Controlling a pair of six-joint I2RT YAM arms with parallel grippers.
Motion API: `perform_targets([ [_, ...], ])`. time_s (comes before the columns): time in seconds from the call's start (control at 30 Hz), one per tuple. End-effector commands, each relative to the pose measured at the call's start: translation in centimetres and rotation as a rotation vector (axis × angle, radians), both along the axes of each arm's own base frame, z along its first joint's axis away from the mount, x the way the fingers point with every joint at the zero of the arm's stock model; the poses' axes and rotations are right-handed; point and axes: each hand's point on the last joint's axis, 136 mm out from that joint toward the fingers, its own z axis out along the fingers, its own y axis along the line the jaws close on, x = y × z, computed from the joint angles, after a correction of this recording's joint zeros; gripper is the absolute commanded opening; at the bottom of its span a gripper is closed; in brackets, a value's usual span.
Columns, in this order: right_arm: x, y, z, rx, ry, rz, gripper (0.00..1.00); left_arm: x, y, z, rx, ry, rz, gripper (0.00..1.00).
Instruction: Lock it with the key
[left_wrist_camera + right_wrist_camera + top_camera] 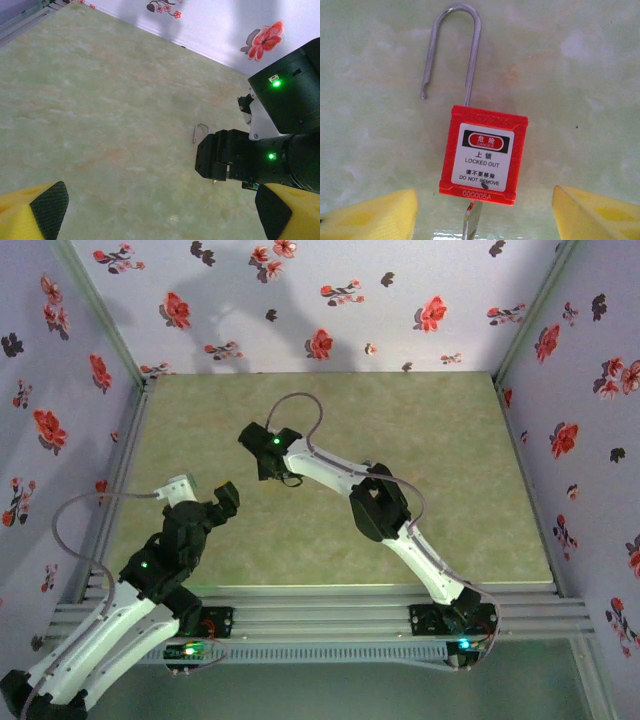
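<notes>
The right jaws stand apart, their 2 yellow fingers [370, 215] low in the right wrist view with the padlock [483, 155] between them. Bare bench [580, 75] shows in the gap on each side of the padlock's body, so neither finger touches it. The padlock lies flat on the bench, label up: a red body with a white sticker reading DANGER, LOCKED OUT and DO NOT REMOVE, and 000005A stamped along the lower edge. Its steel shackle [452, 45] is open and points away from the wrist. 1 leg is seated in the body and the other, notched end hangs free beside it. From the end of the body nearest the jaws a silvery blade, apparently the key [471, 220], sticks out toward the camera; the frame edge cuts off its head.

The left jaws are wide apart and hold nothing. Their black pads [50, 207] sit at the 2 lower corners of the left wrist view, with bare bench between them. Ahead of them in that view the black wrist head [225, 155] of the right arm hangs low over the bench with green lights lit, and the shackle loop shows just beyond it.

In the top view the right arm [400, 530] reaches from its base at the near right diagonally to the middle of the bench. The left arm [160, 560] is folded at the near left, its jaws aimed toward the right arm's head, near it but apart. Pale walls printed with red flowers [320, 300] enclose the bench on 3 sides
</notes>
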Motion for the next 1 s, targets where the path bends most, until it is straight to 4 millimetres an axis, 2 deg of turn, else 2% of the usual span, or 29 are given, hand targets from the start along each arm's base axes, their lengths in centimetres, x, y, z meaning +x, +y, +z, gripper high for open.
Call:
perform_targets([
  [0.0,0.5,-0.5,-1.2,-0.029,0.016,0.001,0.69,0.0,0.9,0.7,-0.013,-0.021,0.047,1.00],
  [0.47,1.3,0.1,-2.5,-0.011,0.019,0.015,0.56,0.0,0.9,0.7,-0.013,-0.021,0.046,1.00],
  [0.97,2.2,-1.0,-4.1,-0.045,0.027,0.011,0.42,-0.1,0.9,0.7,-0.016,-0.022,0.047,1.00],
])
